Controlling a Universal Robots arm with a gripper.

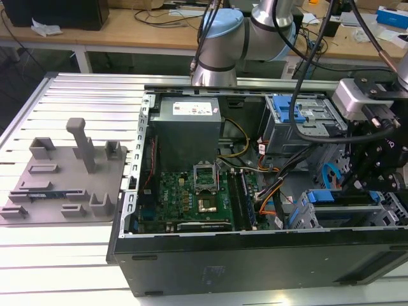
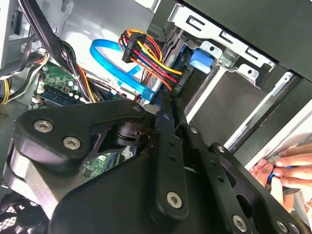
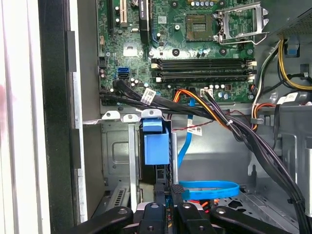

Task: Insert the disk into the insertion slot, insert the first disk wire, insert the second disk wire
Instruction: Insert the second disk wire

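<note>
The gripper point(image 3: 170, 189) hangs inside the computer case point(image 1: 255, 268), just beside the flat blue wire point(image 3: 209, 186) and near the disk point(image 3: 156, 146), whose blue frame sits in the insertion slot point(image 3: 117, 151) of the grey cage (the white tags point(image 3: 149, 95) on the black wires are too small to read), and the pincer is pinching.

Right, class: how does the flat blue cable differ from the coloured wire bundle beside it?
The blue cable is one flat band; the wire bundle is several thin round wires. The blue cable is a single colour; the wire bundle mixes red, yellow, orange and black. Both lie inside the case.
</note>
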